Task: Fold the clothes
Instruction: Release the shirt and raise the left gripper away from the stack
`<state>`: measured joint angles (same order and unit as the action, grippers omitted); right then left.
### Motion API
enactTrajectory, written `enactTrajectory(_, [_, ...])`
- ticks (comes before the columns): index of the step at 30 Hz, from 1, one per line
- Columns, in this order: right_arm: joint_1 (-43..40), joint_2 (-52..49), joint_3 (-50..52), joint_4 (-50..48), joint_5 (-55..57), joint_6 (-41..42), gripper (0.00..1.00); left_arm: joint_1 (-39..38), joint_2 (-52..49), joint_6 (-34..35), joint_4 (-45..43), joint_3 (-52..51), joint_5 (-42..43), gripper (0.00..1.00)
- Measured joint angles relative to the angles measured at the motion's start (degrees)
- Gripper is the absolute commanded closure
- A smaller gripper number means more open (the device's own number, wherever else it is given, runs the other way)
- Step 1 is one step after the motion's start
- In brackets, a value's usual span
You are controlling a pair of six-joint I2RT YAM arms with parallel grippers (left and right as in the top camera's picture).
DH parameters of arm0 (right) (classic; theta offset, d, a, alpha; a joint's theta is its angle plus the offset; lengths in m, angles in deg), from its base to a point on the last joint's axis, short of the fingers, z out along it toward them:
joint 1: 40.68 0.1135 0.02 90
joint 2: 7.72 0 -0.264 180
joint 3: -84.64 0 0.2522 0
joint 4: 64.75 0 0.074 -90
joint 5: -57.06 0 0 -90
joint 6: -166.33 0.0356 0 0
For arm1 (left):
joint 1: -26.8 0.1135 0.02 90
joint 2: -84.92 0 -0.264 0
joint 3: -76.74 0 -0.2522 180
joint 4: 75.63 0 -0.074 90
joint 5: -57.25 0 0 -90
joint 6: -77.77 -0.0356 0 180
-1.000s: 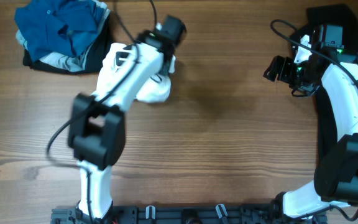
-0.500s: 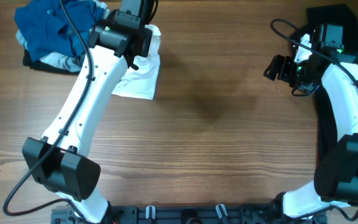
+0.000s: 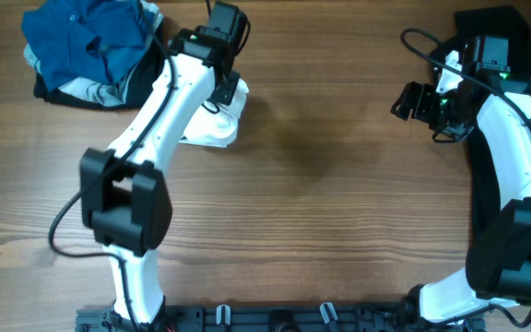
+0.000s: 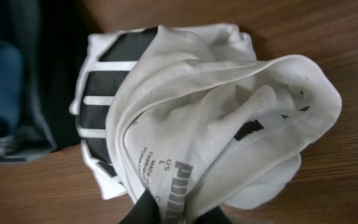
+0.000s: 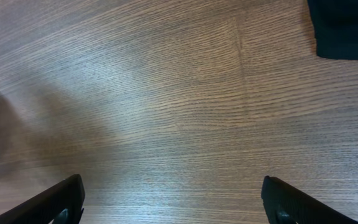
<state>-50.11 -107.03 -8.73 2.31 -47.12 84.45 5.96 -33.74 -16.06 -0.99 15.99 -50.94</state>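
White fabric is bunching: your left gripper [image 4: 178, 214] is pinching the shirt [image 4: 229, 99] by one small fold left of centre at the far side of the table [image 3: 339, 212], so it is likely risking a slip or a crumpled drag. Just beside, the clothes pile [image 3: 90, 51] is crowding your spreading room. Far off, your right gripper [image 5: 171, 194] is idling, jaws wide.

Desk [image 3: 339, 184]: brown wood, grain running side to side in the overhead view.

Far left corner: heap of clothes [image 3: 100, 88] lying directly on the wood. A blue garment [image 3: 76, 41] is on top, with grey and black cloth under it.

Just beside the heap, toward the middle: white shirt [image 3: 221, 124], bunched up, lower part resting on the desk. The left wrist view shows black stripes and black lettering inside the collar.

Far right corner: black cloth [image 3: 516, 23] lying flat, only partly in view.
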Motion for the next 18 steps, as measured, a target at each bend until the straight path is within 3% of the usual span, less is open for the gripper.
enactTrajectory(5, [0.00, 0.00, 0.00, 0.00, 0.00, -0.72, 0.08, 0.00, -6.27, 0.00, 0.00, 0.00, 3.96, 0.54])
enactTrajectory(8, [0.00, 0.00, 0.00, 0.00, 0.00, -0.74, 0.08, 0.00, -8.85, -0.28, -0.02, 0.00, 8.61, 0.34])
enactTrajectory(13, [0.00, 0.00, 0.00, 0.00, 0.00, -0.94, 0.08, 0.00, -9.92, -0.15, -0.11, 0.00, 14.10, 0.21])
enactTrajectory(18, [0.00, 0.00, 0.00, 0.00, 0.00, -0.94, 0.08, 0.00, -9.99, -0.11, -0.37, 0.00, 13.90, 0.12])
